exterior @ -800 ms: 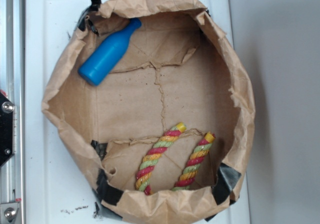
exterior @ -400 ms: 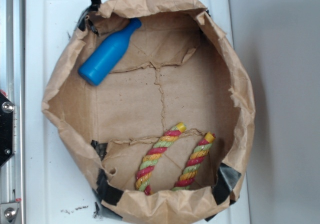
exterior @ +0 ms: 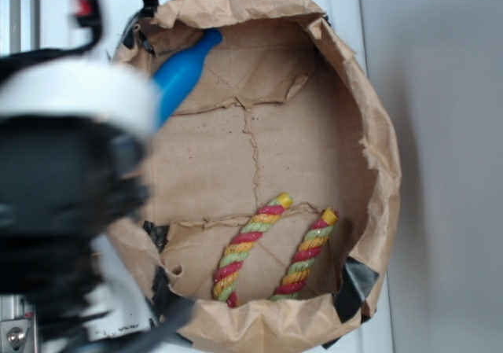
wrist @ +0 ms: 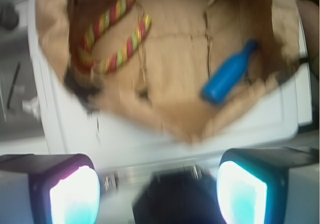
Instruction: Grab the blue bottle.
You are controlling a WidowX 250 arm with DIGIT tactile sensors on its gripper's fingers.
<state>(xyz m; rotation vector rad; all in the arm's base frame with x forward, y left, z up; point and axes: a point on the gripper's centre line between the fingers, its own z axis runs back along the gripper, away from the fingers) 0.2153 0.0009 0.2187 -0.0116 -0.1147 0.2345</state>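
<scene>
Pincer (wrist: 157, 194): Its two fingers (wrist: 74, 196) stand wide apart with nothing between them. It hangs over the near rim of the bag.

Arm (exterior: 63, 204): From the outside camera it is a big dark blur on the left. It hides the fat end of the bottle there.

Bag wall (wrist: 150, 119): The paper bag is rolled down low, and its crumpled rim sits between the pincer and the bottle.

What could go wrong, first: I think a finger could catch that floppy rim on the way in and drag the whole bag along.

Blue bottle (wrist: 227, 74): It lies on its side on the bag floor, in a far corner, with its thin neck poking toward the paper wall.

How it looks: Bright blue, smooth, plain, with a round fat body that narrows to a small neck.

What could go wrong, next: It looks slippery and round, so it may roll or pop out if the fingers pinch the neck or come down off-center. The wall just beside it leaves little room for a finger on that side.

Rope (wrist: 112, 29): Red, yellow and green, bent in a loop at the other end of the bag, well apart from the bottle. It should not get in the way.
</scene>
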